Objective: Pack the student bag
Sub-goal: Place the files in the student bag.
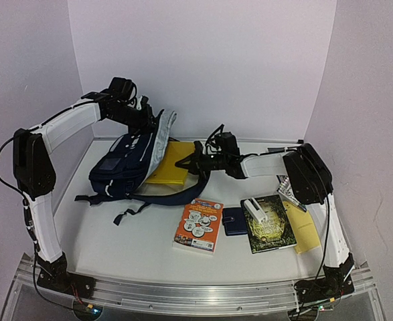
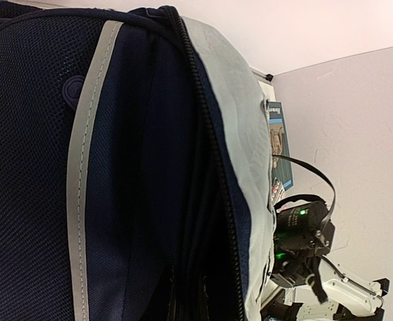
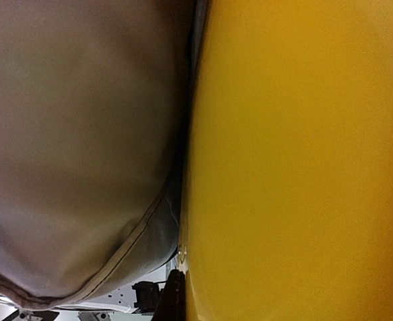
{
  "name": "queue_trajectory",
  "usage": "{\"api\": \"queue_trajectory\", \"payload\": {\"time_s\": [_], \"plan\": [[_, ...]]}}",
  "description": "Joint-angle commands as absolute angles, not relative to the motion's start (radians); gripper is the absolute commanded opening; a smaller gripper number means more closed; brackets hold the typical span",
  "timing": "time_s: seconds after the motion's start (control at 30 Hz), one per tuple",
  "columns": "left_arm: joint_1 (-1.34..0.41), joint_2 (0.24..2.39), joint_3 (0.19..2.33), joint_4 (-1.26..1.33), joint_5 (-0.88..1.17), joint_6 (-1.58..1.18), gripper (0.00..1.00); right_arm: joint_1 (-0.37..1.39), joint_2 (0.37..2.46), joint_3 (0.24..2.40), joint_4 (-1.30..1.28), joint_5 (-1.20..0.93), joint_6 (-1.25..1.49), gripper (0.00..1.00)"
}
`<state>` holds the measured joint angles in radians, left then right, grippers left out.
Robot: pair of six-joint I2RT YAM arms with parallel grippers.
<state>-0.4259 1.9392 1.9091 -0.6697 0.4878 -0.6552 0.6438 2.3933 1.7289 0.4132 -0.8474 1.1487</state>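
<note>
The student bag (image 1: 122,164) lies at the back left of the table, navy with dark straps trailing toward the front. My left gripper (image 1: 144,119) is shut on the bag's upper rim and holds the mouth up. The left wrist view shows the navy mesh of the bag (image 2: 42,167), its zipper (image 2: 203,114) and the grey lining (image 2: 240,134), but the fingers are lost in the dark fabric. My right gripper (image 1: 195,162) is shut on the edge of a yellow book (image 1: 168,167), which lies partly behind the bag's raised flap. That yellow book (image 3: 296,160) fills the right wrist view beside the grey lining (image 3: 75,147).
An orange booklet (image 1: 199,224), a small navy wallet (image 1: 234,221) and a dark green book (image 1: 270,226) with a white object (image 1: 254,209) on it lie in front. A yellow sheet (image 1: 306,234) and a spiral notebook (image 1: 290,190) are under the right arm.
</note>
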Motion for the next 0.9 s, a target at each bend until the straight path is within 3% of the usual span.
{"api": "queue_trajectory", "payload": {"time_s": [0.0,0.03,0.13,0.23,0.47,0.53,0.7,0.87], "plan": [[-0.437,1.881,1.965,-0.490,0.570,-0.658,0.00,0.663,2.436,1.836,0.390,-0.784,1.109,0.01],[-0.436,1.879,1.962,-0.491,0.565,-0.656,0.00,0.662,2.436,1.839,0.342,-0.759,1.089,0.08],[-0.434,1.872,1.952,-0.501,0.553,-0.650,0.00,0.661,2.399,1.837,0.184,-0.684,0.984,0.44],[-0.429,1.854,1.932,-0.500,0.538,-0.647,0.00,0.658,2.345,1.856,0.012,-0.592,0.895,0.71],[-0.420,1.842,1.903,-0.486,0.536,-0.647,0.00,0.658,2.250,1.851,-0.191,-0.438,0.822,0.89],[-0.420,1.846,1.900,-0.479,0.543,-0.650,0.00,0.658,2.232,1.841,-0.205,-0.422,0.800,0.85],[-0.421,1.858,1.895,-0.466,0.557,-0.654,0.00,0.664,2.275,1.893,-0.203,-0.443,0.779,0.49],[-0.420,1.868,1.906,-0.470,0.567,-0.652,0.00,0.677,2.378,2.005,-0.200,-0.447,0.781,0.25]]}}
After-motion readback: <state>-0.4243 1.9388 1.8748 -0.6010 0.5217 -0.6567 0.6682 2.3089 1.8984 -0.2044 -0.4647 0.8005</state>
